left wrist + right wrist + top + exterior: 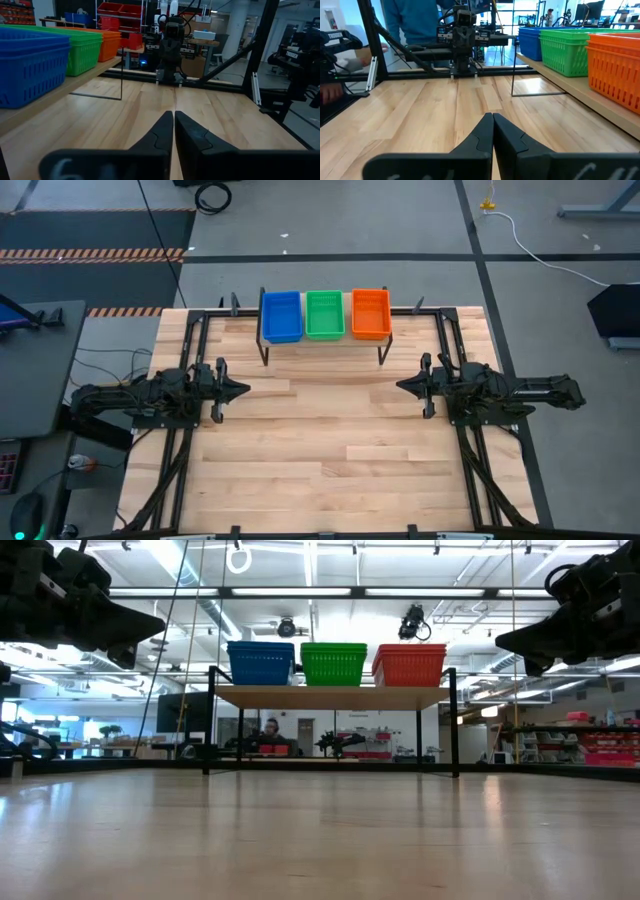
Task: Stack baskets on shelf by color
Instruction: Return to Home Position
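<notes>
Three piles of baskets stand side by side on the shelf at the table's far edge: blue on the left, green in the middle, orange on the right. In the low view they rest by their bottoms on the plank: blue, green, orange. My left gripper hovers above the table on the left side, shut and empty, its fingertips together. My right gripper hovers on the right side, shut and empty. Both point toward each other.
The black frame rails run along the table's left, right and far sides. The shelf's thin black legs stand on the tabletop. Bare wooden tabletop lies between and before the arms. People show in the room beyond the table.
</notes>
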Robot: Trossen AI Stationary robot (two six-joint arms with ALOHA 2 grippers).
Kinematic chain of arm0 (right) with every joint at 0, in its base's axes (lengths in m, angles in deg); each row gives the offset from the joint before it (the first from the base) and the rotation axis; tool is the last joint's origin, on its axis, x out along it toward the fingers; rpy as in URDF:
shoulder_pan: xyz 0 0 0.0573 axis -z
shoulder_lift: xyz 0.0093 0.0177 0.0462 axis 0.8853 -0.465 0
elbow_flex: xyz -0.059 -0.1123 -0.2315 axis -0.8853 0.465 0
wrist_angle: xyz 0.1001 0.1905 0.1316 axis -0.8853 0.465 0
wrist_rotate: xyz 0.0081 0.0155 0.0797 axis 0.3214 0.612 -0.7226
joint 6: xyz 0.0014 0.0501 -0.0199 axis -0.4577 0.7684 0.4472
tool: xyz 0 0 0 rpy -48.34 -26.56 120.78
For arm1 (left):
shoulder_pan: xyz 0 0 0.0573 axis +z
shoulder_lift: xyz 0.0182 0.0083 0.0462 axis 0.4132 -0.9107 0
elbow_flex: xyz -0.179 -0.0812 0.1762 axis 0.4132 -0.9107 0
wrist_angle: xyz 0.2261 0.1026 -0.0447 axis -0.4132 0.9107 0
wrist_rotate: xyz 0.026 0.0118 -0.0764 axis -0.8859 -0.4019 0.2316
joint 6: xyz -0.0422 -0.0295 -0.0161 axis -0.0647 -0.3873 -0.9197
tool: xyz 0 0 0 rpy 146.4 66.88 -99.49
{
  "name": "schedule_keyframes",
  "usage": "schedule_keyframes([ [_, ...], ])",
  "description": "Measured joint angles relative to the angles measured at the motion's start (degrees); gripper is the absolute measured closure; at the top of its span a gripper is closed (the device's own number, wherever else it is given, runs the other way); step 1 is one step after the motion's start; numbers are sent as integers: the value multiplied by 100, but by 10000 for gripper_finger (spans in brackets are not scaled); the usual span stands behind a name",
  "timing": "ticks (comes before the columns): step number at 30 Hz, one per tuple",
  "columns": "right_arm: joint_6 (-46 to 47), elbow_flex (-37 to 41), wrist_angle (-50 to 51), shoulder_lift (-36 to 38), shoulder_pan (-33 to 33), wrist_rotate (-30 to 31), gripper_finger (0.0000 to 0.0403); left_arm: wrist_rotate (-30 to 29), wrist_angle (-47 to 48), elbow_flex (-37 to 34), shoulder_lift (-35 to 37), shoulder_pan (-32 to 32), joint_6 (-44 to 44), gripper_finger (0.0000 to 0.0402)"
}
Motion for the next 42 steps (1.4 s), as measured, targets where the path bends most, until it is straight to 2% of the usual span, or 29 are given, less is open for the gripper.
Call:
schedule_keyframes([
  [7,1,0,0,0,0,0,391,1,0,0,-1,1,0,370],
  [18,-1,0,0,0,-2,0,391,0,0,0,-1,1,0,381],
  [42,-1,0,0,0,-2,0,391,0,0,0,-1,-1,0,370],
])
